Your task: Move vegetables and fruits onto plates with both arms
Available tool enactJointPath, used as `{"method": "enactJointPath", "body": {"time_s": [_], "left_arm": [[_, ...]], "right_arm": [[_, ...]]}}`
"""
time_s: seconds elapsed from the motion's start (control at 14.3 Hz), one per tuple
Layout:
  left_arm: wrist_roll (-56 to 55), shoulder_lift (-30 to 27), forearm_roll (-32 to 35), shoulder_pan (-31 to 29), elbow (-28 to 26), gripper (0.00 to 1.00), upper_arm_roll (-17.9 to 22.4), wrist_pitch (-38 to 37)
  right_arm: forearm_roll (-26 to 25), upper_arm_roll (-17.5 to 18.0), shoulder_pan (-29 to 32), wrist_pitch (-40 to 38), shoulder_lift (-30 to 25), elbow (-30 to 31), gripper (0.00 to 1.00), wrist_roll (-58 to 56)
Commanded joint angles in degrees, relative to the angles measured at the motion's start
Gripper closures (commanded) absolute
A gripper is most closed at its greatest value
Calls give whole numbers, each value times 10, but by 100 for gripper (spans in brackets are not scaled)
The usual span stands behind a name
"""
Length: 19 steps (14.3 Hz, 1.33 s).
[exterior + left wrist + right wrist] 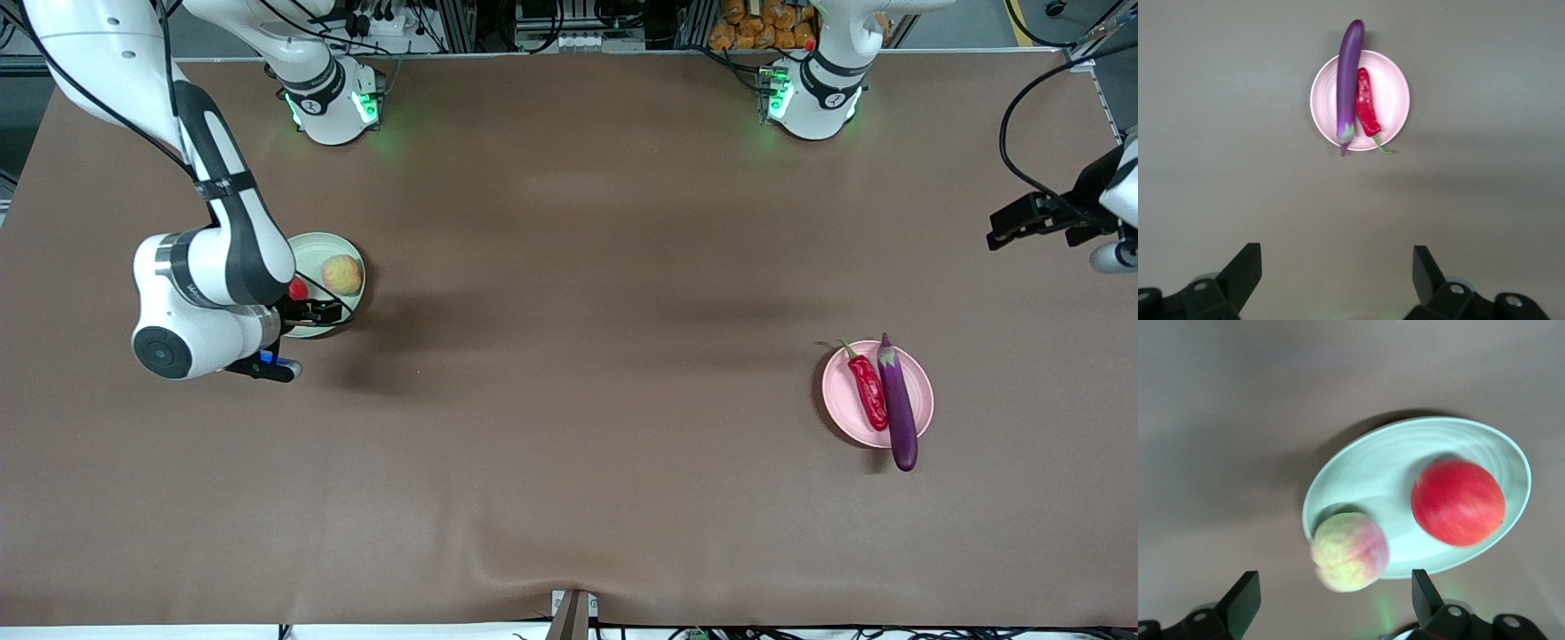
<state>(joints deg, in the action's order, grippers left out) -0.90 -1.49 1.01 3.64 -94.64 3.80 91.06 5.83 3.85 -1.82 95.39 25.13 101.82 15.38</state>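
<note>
front view looks down high – wrist views each overlook one plate (1395, 100).

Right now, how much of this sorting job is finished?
It looks finished. The eggplant and red chili pepper lie on the pink plate, the eggplant's tip overhanging the rim. The red fruit and yellowish fruit sit on the green plate. Neither gripper holds anything: the right gripper is open over the green plate, and the left gripper is open above bare table. No produce is left on the table.
</note>
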Motion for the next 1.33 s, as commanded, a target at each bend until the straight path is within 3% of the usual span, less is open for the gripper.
{"method": "enactJointPath", "body": {"time_s": [0.0,0.35,0.7,0.98,1.26], "left_arm": [[0,-16,-10,-6,-11,0,-24,3],[17,-25,-7,-9,-8,0,-24,3],[22,-26,-3,-7,-7,0,-34,-1],[10,-50,-10,-20,-5,0,-64,-24],[-4,-49,-12,-36,-4,0,-78,-31]], "right_arm": [[30,7,10,-99,-13,-120,0,-1],[-3,5,15,-159,-11,-311,0,-13],[-39,11,18,-225,-41,-379,0,-11],[-50,14,30,-244,-138,-371,0,-15],[-50,7,38,-206,-272,-189,0,-20]]}}
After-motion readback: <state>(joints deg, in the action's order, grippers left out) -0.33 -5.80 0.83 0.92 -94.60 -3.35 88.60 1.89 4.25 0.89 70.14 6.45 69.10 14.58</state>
